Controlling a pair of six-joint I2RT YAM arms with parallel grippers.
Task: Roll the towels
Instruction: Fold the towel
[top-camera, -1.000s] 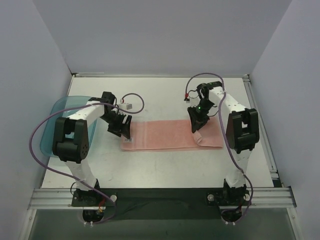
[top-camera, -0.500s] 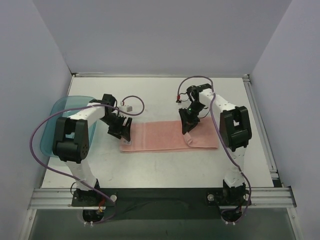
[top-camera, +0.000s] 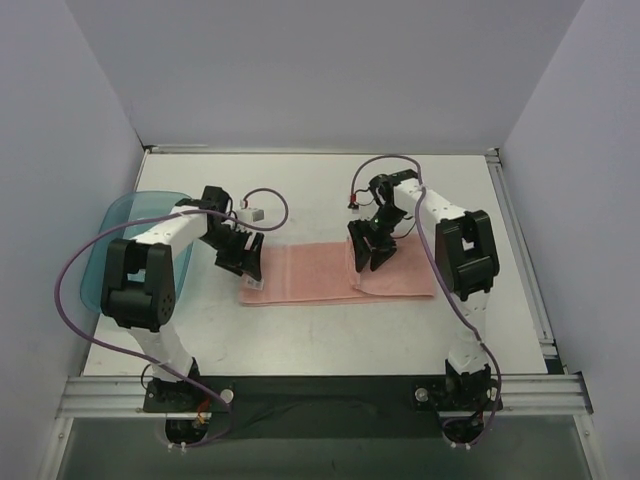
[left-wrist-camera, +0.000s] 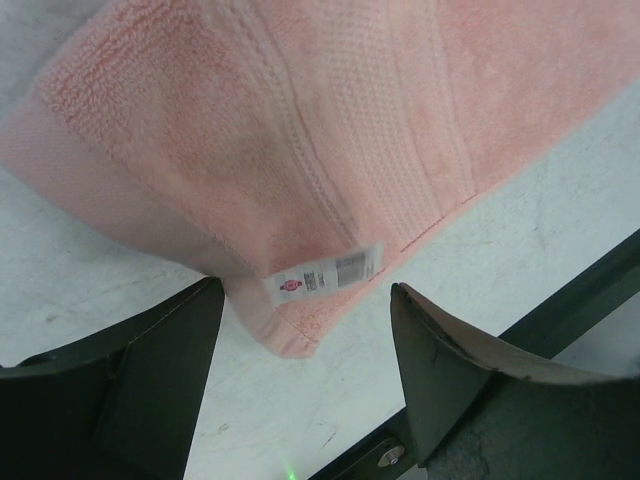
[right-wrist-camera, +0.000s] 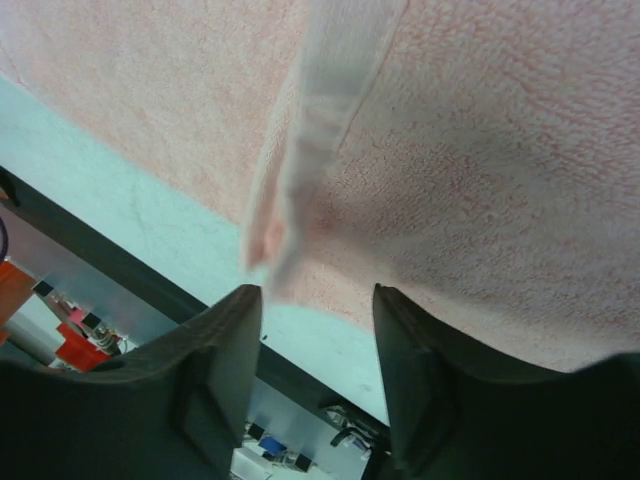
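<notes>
Top view first: the salmon towel (top-camera: 310, 275) is lying flat in the middle of the table (top-camera: 320, 190), long side running left to right between the two arms. Its right end is looking doubled over onto itself. The right gripper (top-camera: 368, 255) is hanging over the edge of that fold, and the left gripper (top-camera: 245, 262) is sitting over the towel's left end. The teal tray (top-camera: 110, 235) is parked off to the left, apart from the towel.

Left wrist view: the left gripper (left-wrist-camera: 305, 300) is standing wide open and gripping nothing, straddling the towel (left-wrist-camera: 300, 120) corner with the little care label (left-wrist-camera: 325, 275).

Right wrist view: the right gripper (right-wrist-camera: 315, 295) is showing its jaws apart, with the folded edge of the towel (right-wrist-camera: 480, 200) drooping in front of the gap. It's blurry, but I'm not seeing a pinch.

My take: the roll is only just starting. To do it well, I'd be grabbing that doubled edge across its full thickness, turning it over tight and square to the long sides, while the left side is pinning its corner so the towel isn't sliding.
</notes>
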